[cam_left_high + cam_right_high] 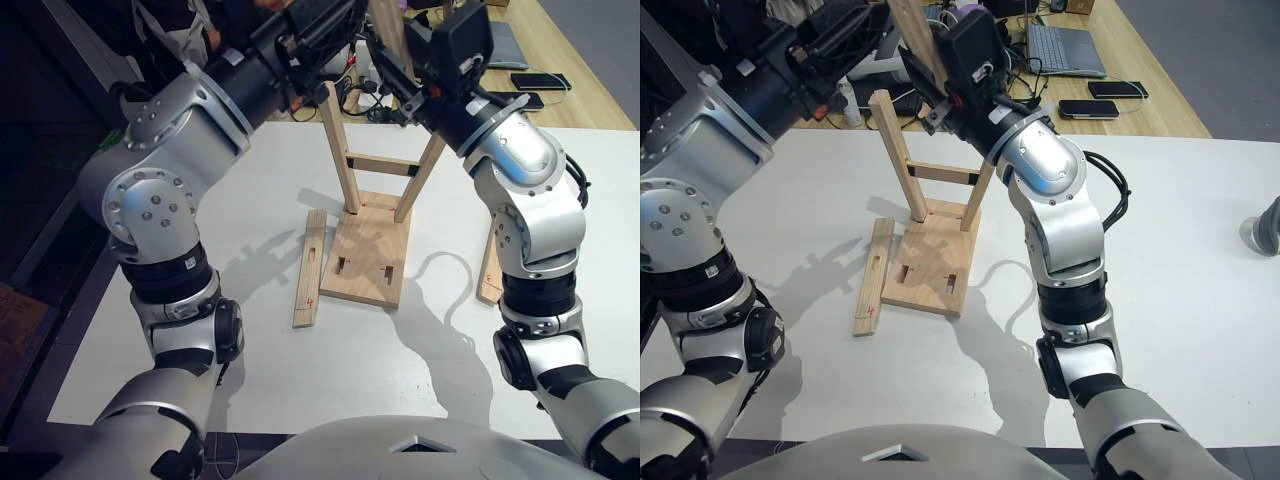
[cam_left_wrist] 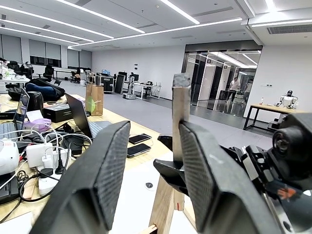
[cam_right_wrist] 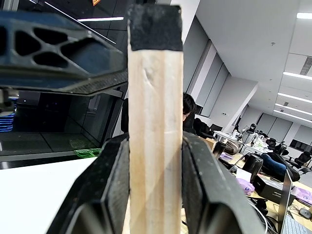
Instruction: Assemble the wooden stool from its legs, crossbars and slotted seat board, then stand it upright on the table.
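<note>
Right gripper [image 3: 155,146]: clenched on a wooden leg [image 3: 155,97], one finger pressed flat on each side. The leg's dark-capped end stands proud above the fingers. I judge the hold firm.

Left gripper [image 2: 153,129]: fingers [image 2: 100,180] only part open. The same capped leg shows in the gap between them, closer to one finger. I cannot tell whether either finger touches it.

Both grippers are raised well above the table [image 1: 250,350], close together at its far side. The held leg's long axis runs near upright, somewhat tilted.

Below them, the seat board [image 1: 367,262] lies flat on the table. A two-leg frame [image 1: 382,164], joined by a crossbar, stands on the board's far end. Two slots [image 1: 343,263] on the near part of the board are open.

A loose slat [image 1: 310,268] lies just beside the board on the left. Another wooden piece [image 1: 490,272] lies on the right, partly hidden by the right arm.

Assessment: the open slots lie below the held leg and nearer to me. The leg needs lowering end-first, and the right arm carries it.
</note>
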Available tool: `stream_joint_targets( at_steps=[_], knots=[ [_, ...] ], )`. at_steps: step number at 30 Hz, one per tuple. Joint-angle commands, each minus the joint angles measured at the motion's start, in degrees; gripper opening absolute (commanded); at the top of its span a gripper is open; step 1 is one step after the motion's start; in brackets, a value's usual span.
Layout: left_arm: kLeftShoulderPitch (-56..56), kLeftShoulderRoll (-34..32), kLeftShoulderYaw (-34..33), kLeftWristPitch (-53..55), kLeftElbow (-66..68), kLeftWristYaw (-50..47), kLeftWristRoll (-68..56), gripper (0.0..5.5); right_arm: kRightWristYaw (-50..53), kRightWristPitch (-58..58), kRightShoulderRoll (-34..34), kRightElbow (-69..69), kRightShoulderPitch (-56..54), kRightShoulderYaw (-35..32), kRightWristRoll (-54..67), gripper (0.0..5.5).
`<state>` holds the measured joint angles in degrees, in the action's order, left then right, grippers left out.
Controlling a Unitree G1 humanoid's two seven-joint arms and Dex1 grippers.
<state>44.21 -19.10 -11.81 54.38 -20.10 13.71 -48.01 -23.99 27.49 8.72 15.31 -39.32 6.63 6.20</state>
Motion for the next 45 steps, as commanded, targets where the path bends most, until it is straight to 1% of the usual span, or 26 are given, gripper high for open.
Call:
stream_joint_targets(
  at_steps=[1,5,13,17,22,24,26,28,38,39,41,45],
  knots=[
    [0.9,0.8,1.4,0.7,-1.1,0.6,-1.8,1.82,0.1,0.0,-0.6,0.1,-0.5,1.4,0.5,1.25],
    [0.5,-0.1,2.1,0.9,-1.8,2.1,-3.1,1.82,0.1,-0.3,-0.7,-0.3,-0.8,1.8,0.8,1.25],
    [1.0,-0.6,1.8,-0.2,-0.3,1.7,-1.9,1.82,-2.4,-0.1,0.3,1.8,1.1,3.3,2.1,1.25],
    [0.5,-0.6,2.8,-0.4,-0.9,2.2,-1.8,1.82,-2.7,0.0,0.8,2.6,1.7,3.8,2.5,1.25],
    [-0.9,-1.4,4.6,-0.3,-1.8,3.1,-0.7,1.18,-2.7,-0.1,0.9,2.5,1.7,4.0,2.5,1.25],
    [-1.0,-1.4,4.7,-0.5,-1.7,2.6,-0.3,0.97,-2.7,-0.2,0.9,2.6,1.8,4.3,2.6,1.25],
    [-0.4,-1.1,4.3,-0.8,-1.2,2.1,-0.1,0.61,-3.0,-0.3,1.2,2.9,2.1,4.7,2.5,1.25],
    [-0.1,-0.9,4.2,-1.0,-0.8,1.9,0.3,0.43,-3.1,-0.5,1.3,2.9,2.3,5.1,2.3,1.25],
    [0.7,0.4,2.6,-3.0,3.0,-1.9,3.3,0.41,-1.6,-1.6,1.3,2.3,2.7,6.7,0.3,1.25],
    [0.7,0.7,2.2,-3.1,3.0,-2.3,3.3,0.41,-1.4,-1.8,1.4,2.3,2.8,6.7,0.1,1.63],
    [0.3,1.4,1.6,-3.3,2.6,-3.4,3.3,0.41,-0.8,-2.5,1.1,2.1,2.8,5.9,0.1,2.02],
    [-0.7,2.5,0.8,-4.2,1.8,-5.9,4.3,0.4,1.6,-3.9,0.7,0.5,2.2,3.8,-0.7,2.63]
  ],
)
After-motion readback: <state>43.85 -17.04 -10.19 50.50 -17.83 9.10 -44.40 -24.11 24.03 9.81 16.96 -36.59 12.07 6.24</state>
